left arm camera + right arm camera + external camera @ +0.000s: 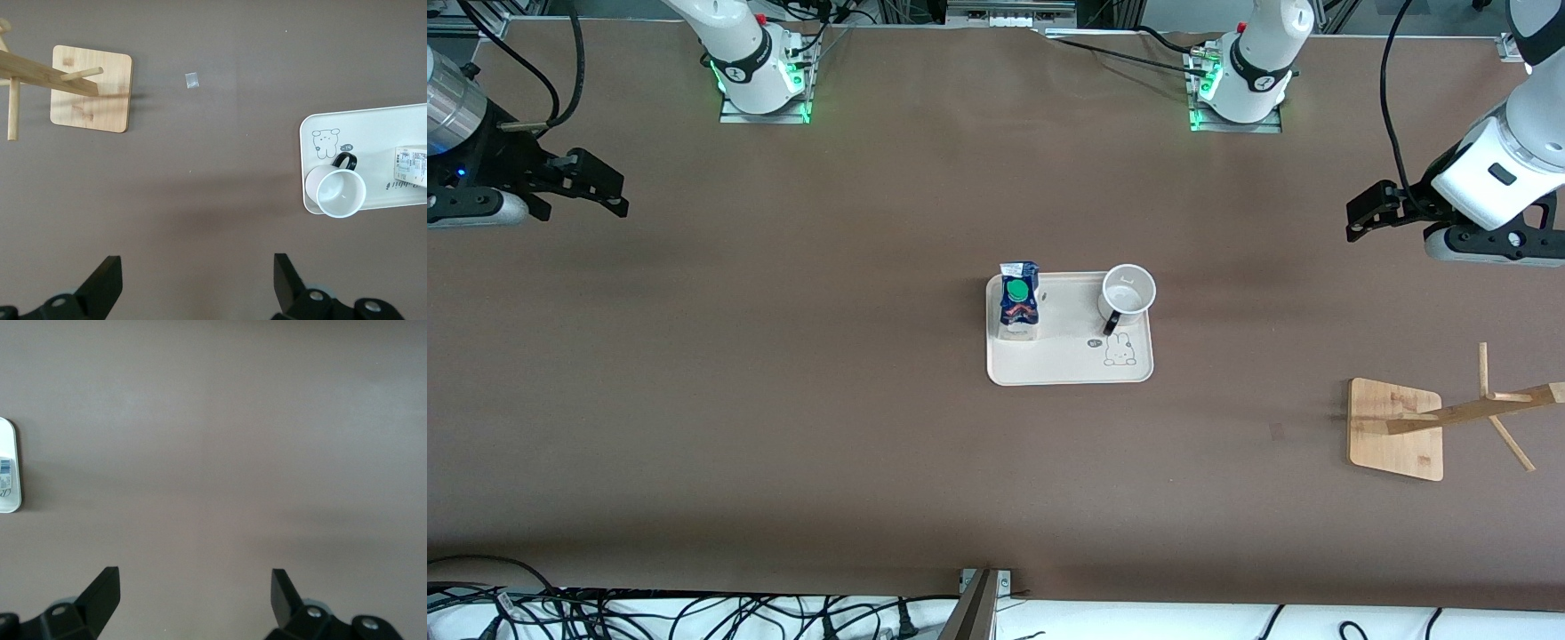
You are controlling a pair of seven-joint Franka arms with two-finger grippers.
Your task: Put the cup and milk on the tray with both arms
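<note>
Your cup and milk carton both stand upright on the rabbit tray mid-counter, cup toward the left arm's end. Your left gripper and right gripper hover spread wide and empty over bare counter at either end.

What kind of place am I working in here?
Likely a robotics lab bench: two arm bases bolted along a brown-covered table, loose cables at its edge, staged props like the tray and wooden rack.
</note>
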